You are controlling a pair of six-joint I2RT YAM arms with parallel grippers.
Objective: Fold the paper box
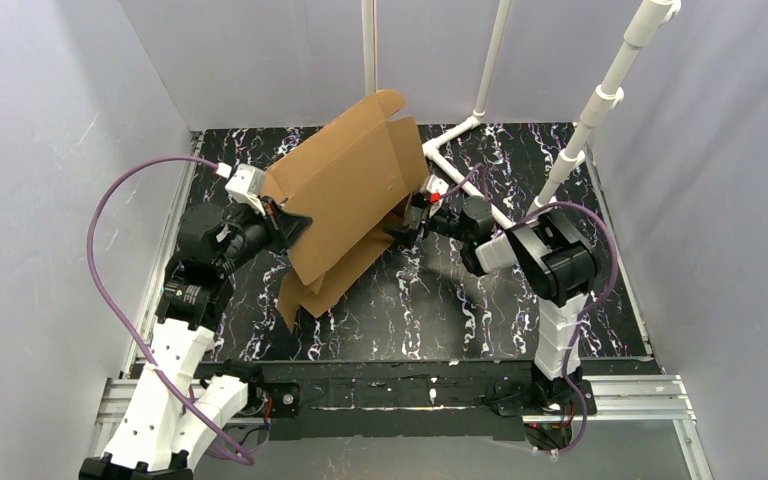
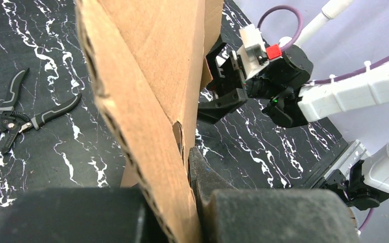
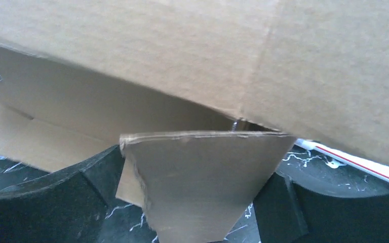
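Cardboard paper box [image 1: 345,200] stands tilted at centre frame, long axis lower-left to upper-right. Its left edge is clenched in the left claw [image 1: 285,225]. The right claw [image 1: 410,222] straddles a flap [image 3: 202,187], grip indeterminate.

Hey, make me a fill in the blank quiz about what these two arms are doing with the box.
The box is made of brown ___.
The left gripper is ___ on its edge.
A box ___ sits between the fingers of the right gripper.
A pair of ___ lies on the table.
Missing words: cardboard; shut; flap; pliers.
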